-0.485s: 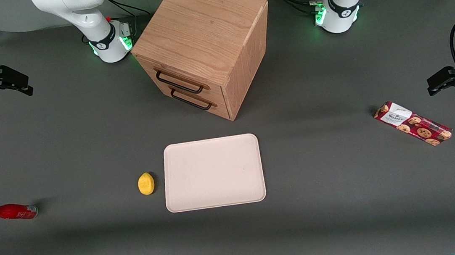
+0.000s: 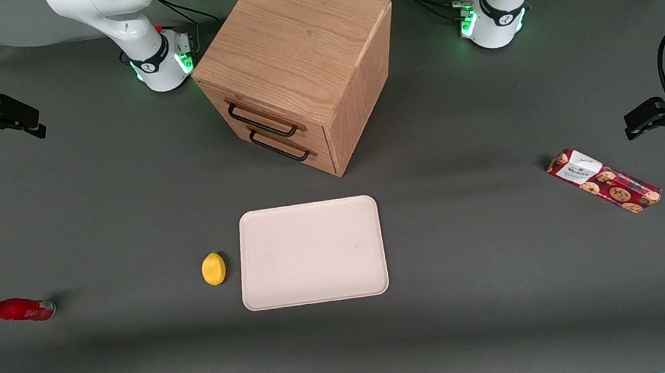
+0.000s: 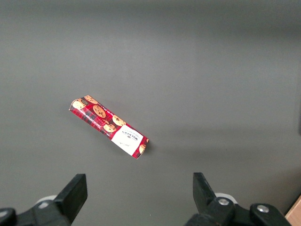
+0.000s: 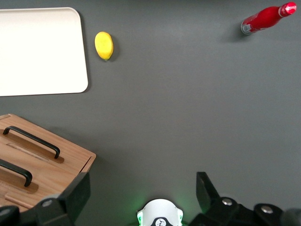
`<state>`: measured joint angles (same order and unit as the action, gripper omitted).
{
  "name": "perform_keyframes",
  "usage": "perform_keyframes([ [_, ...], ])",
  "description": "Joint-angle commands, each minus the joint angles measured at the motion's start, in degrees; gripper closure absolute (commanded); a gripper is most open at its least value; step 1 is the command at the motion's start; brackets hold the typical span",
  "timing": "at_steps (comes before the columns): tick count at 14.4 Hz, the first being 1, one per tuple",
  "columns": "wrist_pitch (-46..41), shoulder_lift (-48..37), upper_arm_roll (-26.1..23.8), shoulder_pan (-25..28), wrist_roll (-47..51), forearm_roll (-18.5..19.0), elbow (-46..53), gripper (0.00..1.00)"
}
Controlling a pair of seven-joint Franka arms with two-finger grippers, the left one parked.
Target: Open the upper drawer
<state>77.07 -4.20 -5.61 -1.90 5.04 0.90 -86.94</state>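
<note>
Gripper (image 2: pixel 23 123) hung high with its fingers (image 4: pixel 75 195) spread wide and empty, at the working arm's end of the table (image 2: pixel 507 316). Well apart from it, toward the table's middle, stood the cabinet (image 2: pixel 300 54). Its upper drawer (image 2: pixel 266 114) was shut, just above the lower drawer (image 2: pixel 288 145). A bottle (image 2: pixel 15 310) lay below the gripper, nearer the front camera.

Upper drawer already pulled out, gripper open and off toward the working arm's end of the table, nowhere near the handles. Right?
Not quite. The upper drawer is shut, flush with the cabinet, as the front view shows. The rest holds: the gripper is open and hangs toward the working arm's end of the table, well away from both handles.
</note>
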Motion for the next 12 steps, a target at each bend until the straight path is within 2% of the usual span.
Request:
perform_keyframes([
  [1, -2.88, 0.06, -1.51, 0.85, 0.68, -1.93, 1.24, 0.00],
  [3, -4.38, 0.06, -1.68, 0.94, -2.82, -7.73, 1.42, 0.00],
  [5, -4.30, 0.24, -3.78, 1.29, -2.93, -8.45, 1.60, 0.00],
  [8, -3.68, 0.94, -9.41, 1.29, -3.01, -8.54, 1.42, 0.00],
  [12, -3.60, 2.70, -16.35, 1.29, -3.19, -10.65, 1.34, 0.00],
])
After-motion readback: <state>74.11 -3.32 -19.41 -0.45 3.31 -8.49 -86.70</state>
